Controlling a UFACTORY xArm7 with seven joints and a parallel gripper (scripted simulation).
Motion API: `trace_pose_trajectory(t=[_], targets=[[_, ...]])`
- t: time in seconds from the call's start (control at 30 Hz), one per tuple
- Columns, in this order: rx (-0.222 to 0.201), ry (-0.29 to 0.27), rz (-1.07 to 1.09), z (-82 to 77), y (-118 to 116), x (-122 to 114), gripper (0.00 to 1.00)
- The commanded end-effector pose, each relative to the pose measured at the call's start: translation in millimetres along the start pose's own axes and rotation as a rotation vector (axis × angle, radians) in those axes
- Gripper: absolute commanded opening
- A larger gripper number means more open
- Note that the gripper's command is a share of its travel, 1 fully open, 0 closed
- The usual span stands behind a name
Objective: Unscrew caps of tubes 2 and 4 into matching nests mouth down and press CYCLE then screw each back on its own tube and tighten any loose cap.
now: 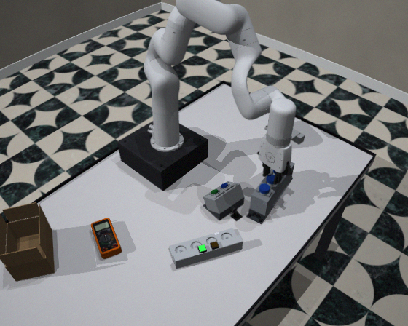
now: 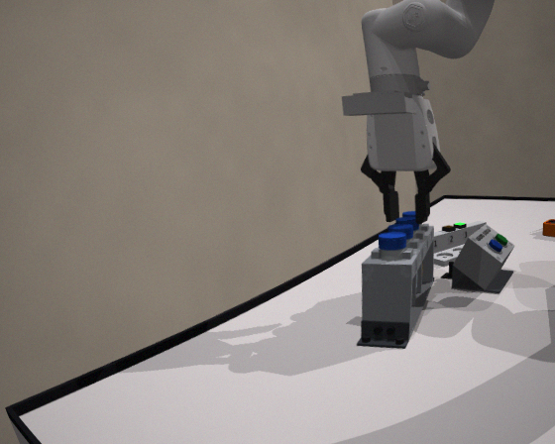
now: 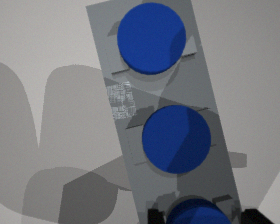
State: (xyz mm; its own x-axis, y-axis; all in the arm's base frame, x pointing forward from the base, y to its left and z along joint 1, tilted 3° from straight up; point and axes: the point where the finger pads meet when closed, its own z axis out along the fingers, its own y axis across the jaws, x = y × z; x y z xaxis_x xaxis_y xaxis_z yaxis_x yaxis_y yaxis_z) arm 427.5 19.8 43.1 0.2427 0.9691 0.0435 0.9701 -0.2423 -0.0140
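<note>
White table (image 1: 96,291) | arm bent over, wrist vertical | pincer (image 2: 406,216) apart, straddling blue cap (image 2: 409,215).

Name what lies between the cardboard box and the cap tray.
The orange multimeter lies on the table between the box and the cap tray, touching neither. The top view shows this.
</note>
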Motion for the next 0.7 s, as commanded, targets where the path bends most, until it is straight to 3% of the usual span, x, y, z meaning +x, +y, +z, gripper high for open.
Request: trace_pose_trajectory(t=[0.0, 0.23, 0.4, 0.43, 0.67], targets=[[-0.004, 0.001, 0.000, -12.9, 1, 0, 0.46], [-0.004, 0.001, 0.000, -33.9, 1, 1, 0.46], [-0.004, 0.001, 0.000, -37.4, 1, 1, 0.46], [-0.004, 0.001, 0.038, -37.3, -4, -6, 0.00], [-0.004, 0.000, 0.038, -37.1, -40, -51, 0.00]])
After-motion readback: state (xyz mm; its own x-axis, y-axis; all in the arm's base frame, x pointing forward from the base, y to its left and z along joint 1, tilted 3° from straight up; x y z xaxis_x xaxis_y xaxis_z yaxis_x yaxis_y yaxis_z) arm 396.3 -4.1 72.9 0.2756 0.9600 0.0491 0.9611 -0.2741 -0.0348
